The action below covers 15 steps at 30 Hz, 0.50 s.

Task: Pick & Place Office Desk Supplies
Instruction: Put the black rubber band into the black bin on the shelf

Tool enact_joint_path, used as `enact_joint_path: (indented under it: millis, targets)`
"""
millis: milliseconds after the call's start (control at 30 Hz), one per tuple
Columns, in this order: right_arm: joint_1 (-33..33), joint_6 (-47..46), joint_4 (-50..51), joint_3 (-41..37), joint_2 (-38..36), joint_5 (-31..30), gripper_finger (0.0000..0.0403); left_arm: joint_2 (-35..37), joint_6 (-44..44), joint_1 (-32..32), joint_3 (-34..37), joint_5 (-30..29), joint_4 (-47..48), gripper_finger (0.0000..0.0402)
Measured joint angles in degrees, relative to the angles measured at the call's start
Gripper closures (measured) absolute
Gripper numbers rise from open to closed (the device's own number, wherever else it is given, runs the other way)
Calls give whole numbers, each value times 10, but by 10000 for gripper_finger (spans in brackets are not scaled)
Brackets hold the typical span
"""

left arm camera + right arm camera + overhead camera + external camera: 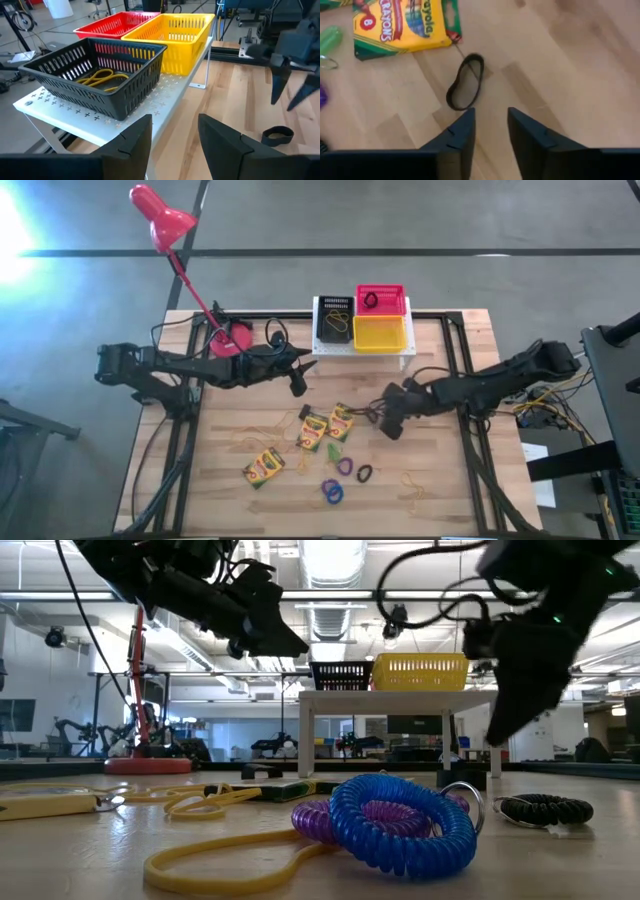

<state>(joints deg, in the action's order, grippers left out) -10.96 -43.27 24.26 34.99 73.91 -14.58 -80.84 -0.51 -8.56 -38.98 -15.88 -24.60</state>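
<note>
A black elastic ring (466,82) lies on the table just beyond the right gripper (490,131), whose fingers stand slightly parted, empty; farther off, the left gripper (175,131) hovers spread before the black basket (90,75)

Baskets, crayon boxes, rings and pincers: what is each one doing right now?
Black basket: holds yellow rubber bands.
Red basket: holds a black ring.
Yellow basket: looks empty.
Crayon boxes: lying flat on the table.
Black band: lying loose beside a crayon box, not gripped.
Right pincer: open above the black band.
Left pincer: open, empty, near the baskets.
Red lamp: standing.
</note>
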Motion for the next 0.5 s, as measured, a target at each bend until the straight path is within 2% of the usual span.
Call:
enact_joint_path:
  millis: [167,300,367,500]
  targets:
    - [0,58,-210,-89,7,-21,217,0,3,0,0,1,0,239]
    - [-1,116,-350,-130,42,-20,184,0,6,0,0,1,0,239]
    - [-1,134,-378,-133,67,-25,178,0,9,0,0,1,0,239]
    - [-5,136,-355,-109,120,-39,180,0,25,0,0,3,3,238]
